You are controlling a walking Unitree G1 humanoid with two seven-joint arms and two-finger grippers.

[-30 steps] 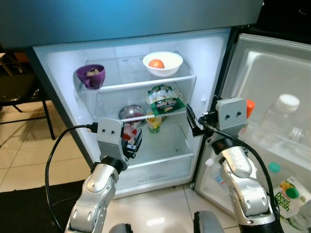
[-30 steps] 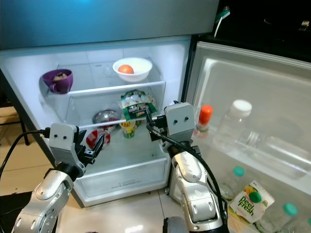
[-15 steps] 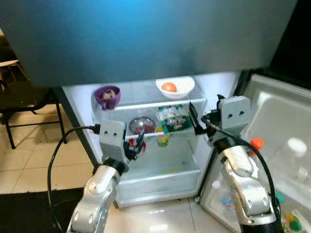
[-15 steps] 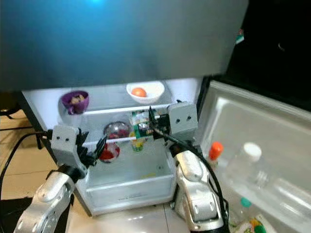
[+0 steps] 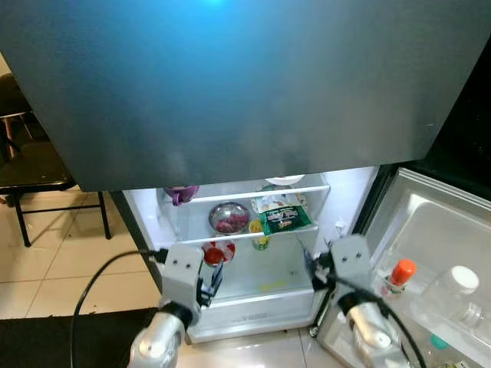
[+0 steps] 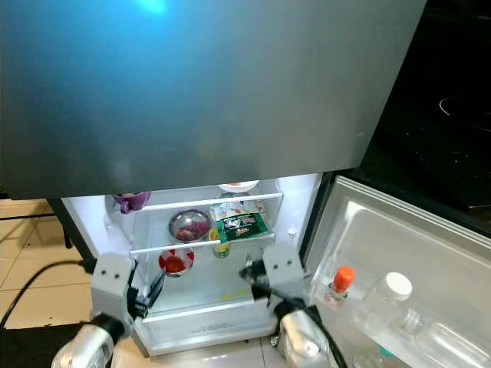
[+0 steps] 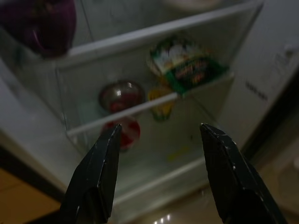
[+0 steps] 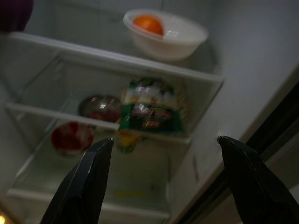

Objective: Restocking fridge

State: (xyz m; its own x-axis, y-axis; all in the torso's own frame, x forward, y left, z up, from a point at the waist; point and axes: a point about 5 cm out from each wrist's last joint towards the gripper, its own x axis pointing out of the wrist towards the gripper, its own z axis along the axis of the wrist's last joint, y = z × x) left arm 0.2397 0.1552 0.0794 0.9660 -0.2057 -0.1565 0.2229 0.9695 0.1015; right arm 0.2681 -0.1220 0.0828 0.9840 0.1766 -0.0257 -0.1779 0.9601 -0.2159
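Home kitchen: open fridge (image 5: 230, 115), stocked shelves, tiled floor (image 5: 54, 253), chair (image 5: 23, 165).

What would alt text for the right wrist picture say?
Between two open black gripper fingers, a lit fridge: a white bowl holding an orange fruit on the top shelf, a green packet and steel bowl below.

Head views: I get bright white light from inside the fridge (image 5: 253, 230), shelves near blown out; the closed upper door (image 5: 245, 84) is dark with a soft blue glare at top. Room at far right is black. Both wrist views are dim, soft, slightly blurred.
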